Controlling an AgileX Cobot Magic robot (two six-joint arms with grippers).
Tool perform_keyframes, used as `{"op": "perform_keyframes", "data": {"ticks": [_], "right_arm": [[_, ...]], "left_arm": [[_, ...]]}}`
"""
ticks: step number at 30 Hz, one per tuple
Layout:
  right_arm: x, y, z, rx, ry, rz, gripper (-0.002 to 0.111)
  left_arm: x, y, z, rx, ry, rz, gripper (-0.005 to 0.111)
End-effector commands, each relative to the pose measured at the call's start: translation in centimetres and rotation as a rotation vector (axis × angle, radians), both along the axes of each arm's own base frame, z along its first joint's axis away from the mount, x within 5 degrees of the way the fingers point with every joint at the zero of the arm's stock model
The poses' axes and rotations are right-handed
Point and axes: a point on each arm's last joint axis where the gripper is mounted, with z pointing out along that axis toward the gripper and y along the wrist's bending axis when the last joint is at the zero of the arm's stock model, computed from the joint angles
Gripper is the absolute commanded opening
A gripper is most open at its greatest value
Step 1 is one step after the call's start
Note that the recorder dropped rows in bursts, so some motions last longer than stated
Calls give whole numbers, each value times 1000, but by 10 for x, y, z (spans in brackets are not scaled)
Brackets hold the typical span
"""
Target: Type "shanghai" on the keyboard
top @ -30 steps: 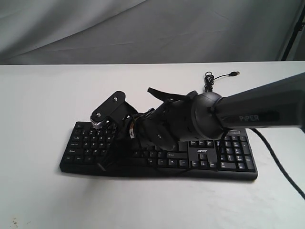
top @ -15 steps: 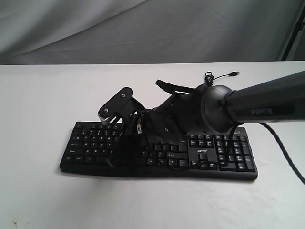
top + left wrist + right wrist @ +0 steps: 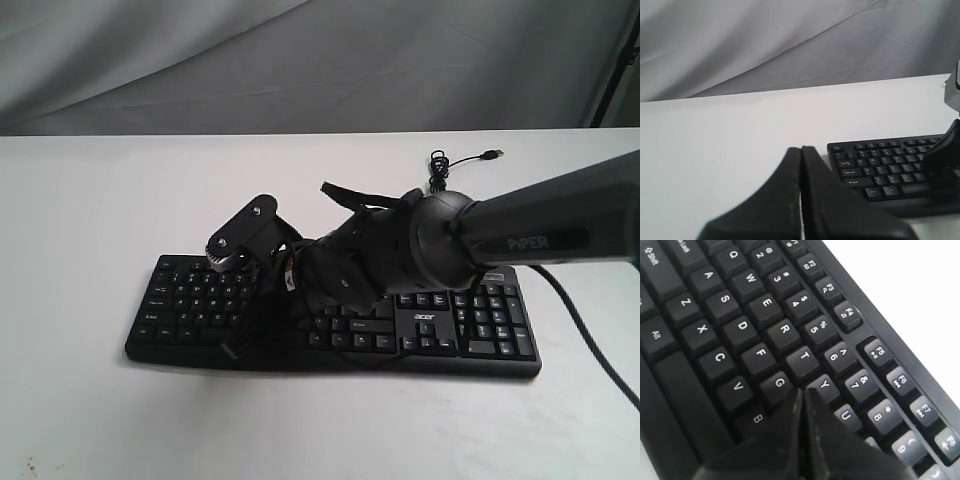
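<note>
On the white surface (image 3: 100, 200), toward its front edge, the keyboard (image 3: 480, 320) lies flat and lengthwise across the exterior view, with the number pad at the right end and the white "acer" logo just beside it. A thin cable (image 3: 437, 165) is coiled behind it, ending in a plug (image 3: 492, 154) that rests on the surface farther back.

From the right the right arm (image 3: 540, 215) reaches across the keyboard's middle and covers much of it. The right fingers (image 3: 812, 405) are pressed together with no gap and grip nothing. Their joined tips point down at the letter block, between the G key (image 3: 777, 383) and the Y key (image 3: 824, 385); the key directly under them is hidden. Whether the tips actually touch a key cannot be told (the wrist view only shows them very close).

The left fingers (image 3: 810, 165) are likewise closed flat against each other and empty. They hang over bare surface, clear of the keyboard, whose Shift and Caps Lock end lies near them but apart.
</note>
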Motion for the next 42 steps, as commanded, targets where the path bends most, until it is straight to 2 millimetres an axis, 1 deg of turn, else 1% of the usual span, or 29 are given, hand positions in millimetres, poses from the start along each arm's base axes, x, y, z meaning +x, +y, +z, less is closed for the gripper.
{"op": "perform_keyframes", "data": {"ticks": [1, 3, 5, 6, 7, 11, 14, 20, 22, 27, 31, 36, 42], "right_arm": [[-1, 0, 2, 3, -1, 0, 0], [-2, 1, 9, 15, -13, 3, 0], [-2, 8, 20, 23, -23, 13, 0], [0, 13, 27, 25, -26, 18, 0], [-1, 23, 34, 34, -37, 36, 0], [0, 48, 45, 57, -63, 72, 0], [-1, 73, 39, 55, -64, 109, 0], [1, 91, 20, 48, -49, 124, 0], [2, 93, 14, 40, -47, 127, 0], [3, 92, 14, 41, -51, 129, 0], [8, 89, 7, 36, -45, 115, 0], [9, 90, 6, 41, -49, 116, 0], [8, 89, -3, 21, -31, 116, 0]], "left_arm": [[0, 0, -1, -3, -4, -3, 0], [0, 0, -1, -3, -4, -3, 0], [0, 0, -1, -3, -4, -3, 0], [0, 0, -1, -3, -4, -3, 0], [0, 0, -1, -3, -4, -3, 0], [0, 0, -1, -3, -4, -3, 0], [0, 0, -1, -3, -4, -3, 0], [0, 0, -1, -3, -4, -3, 0], [0, 0, -1, -3, -4, -3, 0], [0, 0, -1, -3, -4, -3, 0], [0, 0, -1, -3, -4, -3, 0], [0, 0, -1, -3, -4, -3, 0], [0, 0, -1, -3, -4, -3, 0]]}}
